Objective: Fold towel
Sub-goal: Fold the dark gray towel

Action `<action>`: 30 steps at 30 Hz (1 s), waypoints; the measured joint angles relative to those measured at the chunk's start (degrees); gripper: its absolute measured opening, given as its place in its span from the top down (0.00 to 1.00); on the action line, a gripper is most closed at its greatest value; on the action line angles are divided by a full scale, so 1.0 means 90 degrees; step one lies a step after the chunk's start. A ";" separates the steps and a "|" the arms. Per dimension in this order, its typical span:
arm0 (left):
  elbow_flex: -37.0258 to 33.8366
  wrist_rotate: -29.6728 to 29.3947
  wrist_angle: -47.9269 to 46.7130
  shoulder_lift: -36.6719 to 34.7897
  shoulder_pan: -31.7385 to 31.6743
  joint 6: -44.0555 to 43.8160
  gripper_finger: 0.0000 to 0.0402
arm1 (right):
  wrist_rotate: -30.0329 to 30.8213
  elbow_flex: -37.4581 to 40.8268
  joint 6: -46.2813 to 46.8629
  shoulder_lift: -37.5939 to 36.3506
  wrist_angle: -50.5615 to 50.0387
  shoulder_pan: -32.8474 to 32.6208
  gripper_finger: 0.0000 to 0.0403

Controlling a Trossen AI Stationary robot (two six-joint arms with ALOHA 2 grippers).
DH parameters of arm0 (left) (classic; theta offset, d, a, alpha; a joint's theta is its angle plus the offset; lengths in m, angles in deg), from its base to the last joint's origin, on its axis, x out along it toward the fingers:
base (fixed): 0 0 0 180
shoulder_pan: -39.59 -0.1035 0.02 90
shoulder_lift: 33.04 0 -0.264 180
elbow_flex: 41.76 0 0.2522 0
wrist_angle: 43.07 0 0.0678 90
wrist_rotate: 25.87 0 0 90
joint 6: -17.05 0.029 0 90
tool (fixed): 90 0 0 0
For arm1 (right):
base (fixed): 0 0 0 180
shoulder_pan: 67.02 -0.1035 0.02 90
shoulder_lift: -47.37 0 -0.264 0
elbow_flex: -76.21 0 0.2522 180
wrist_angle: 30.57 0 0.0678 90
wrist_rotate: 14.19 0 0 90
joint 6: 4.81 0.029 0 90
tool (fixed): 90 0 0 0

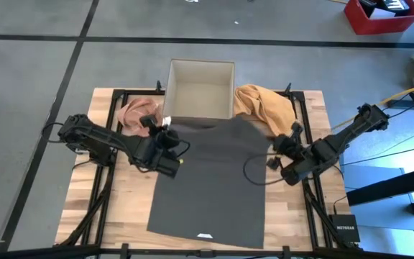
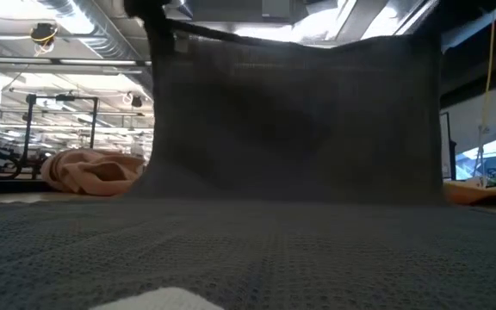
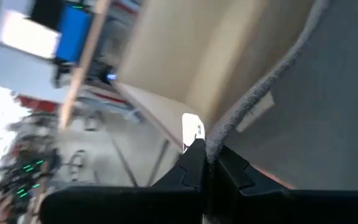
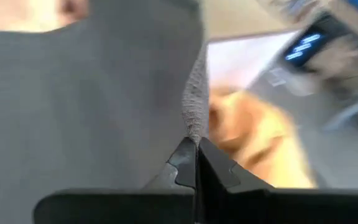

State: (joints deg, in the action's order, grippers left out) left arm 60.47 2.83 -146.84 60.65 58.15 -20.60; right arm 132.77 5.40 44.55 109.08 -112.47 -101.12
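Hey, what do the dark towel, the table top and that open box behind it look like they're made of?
Dark towel: woven charcoal fabric, matte; a waffle-like texture shows in the low view, with a fuzzy edge at the left claw.
Table top: light wood planks, with visible grain and seams.
Box: probably cardboard, with plain tan matte walls.

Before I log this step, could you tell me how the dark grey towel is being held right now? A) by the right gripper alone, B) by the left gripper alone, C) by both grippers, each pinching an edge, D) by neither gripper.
C: the left gripper and the right gripper are each shut on an edge of the dark grey towel, whose far part hangs lifted like a curtain in the low view.
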 joint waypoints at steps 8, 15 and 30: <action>-0.0855 0.1825 0.0067 0.0000 0.0917 -0.0600 0.99 | -0.2022 0.1222 0.0264 0.0097 0.2297 -0.0775 0.99; -0.1611 0.2929 0.0981 0.0005 0.1925 -0.1086 0.99 | -0.2568 0.1471 0.0618 0.0625 0.3301 -0.1506 0.99; -0.1865 0.3799 0.2873 0.0005 0.2925 -0.1397 0.98 | -0.3441 0.1454 0.1045 0.1280 0.4879 -0.2121 0.99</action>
State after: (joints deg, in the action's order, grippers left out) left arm 43.68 37.01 -120.99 60.70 84.48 -33.17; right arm 101.80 18.49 53.96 120.60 -68.57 -120.21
